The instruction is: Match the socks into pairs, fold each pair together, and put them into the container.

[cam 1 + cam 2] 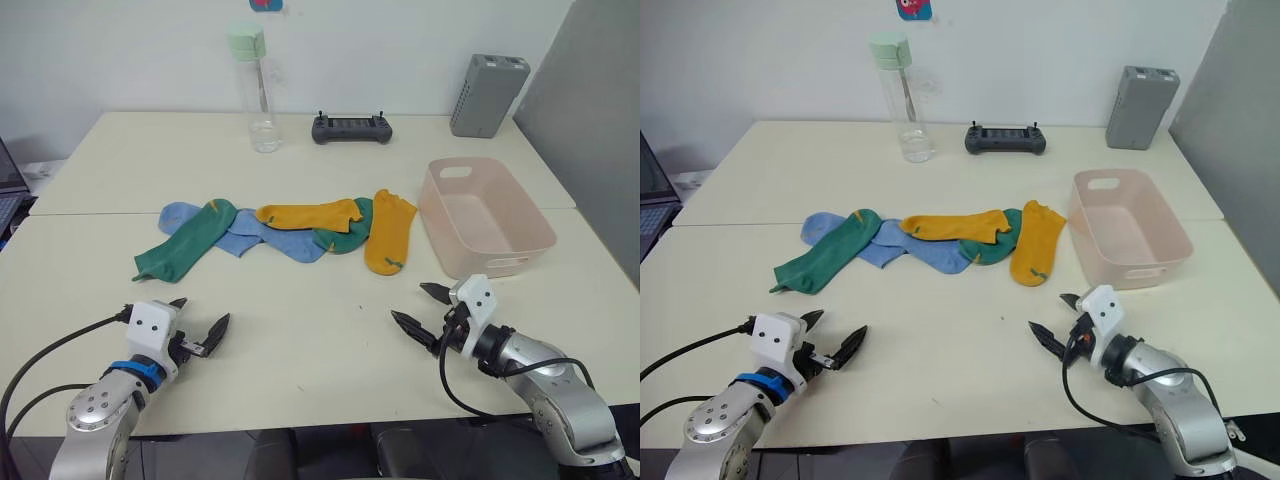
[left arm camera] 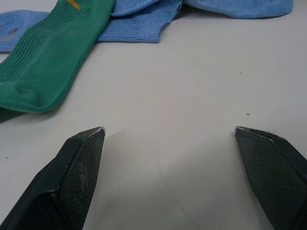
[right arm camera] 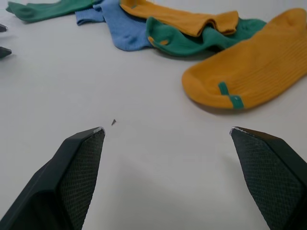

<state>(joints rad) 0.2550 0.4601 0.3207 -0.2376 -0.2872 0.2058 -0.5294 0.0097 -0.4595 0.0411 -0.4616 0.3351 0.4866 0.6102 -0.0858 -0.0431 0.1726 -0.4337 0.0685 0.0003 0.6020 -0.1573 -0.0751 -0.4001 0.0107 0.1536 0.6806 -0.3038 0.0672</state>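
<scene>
The socks lie in an overlapping row across the table's middle. From left: a light blue sock (image 1: 178,214), a dark green sock (image 1: 190,243) over it, another light blue sock (image 1: 270,238), a mustard-yellow sock (image 1: 310,213), a second green sock (image 1: 345,233) partly beneath it, and a second yellow sock (image 1: 389,232). The pale pink container (image 1: 485,216) stands empty just right of them. My left gripper (image 1: 198,320) is open near the front left, a short way before the green sock. Open and empty too, my right gripper (image 1: 421,308) hovers near the front right, before the yellow sock (image 3: 249,72).
At the back stand a clear bottle with a pale green cap (image 1: 255,88), a black controller (image 1: 351,128) and a grey upright box (image 1: 487,94). A seam (image 1: 90,214) runs between two joined tables. Bare tabletop lies between the grippers.
</scene>
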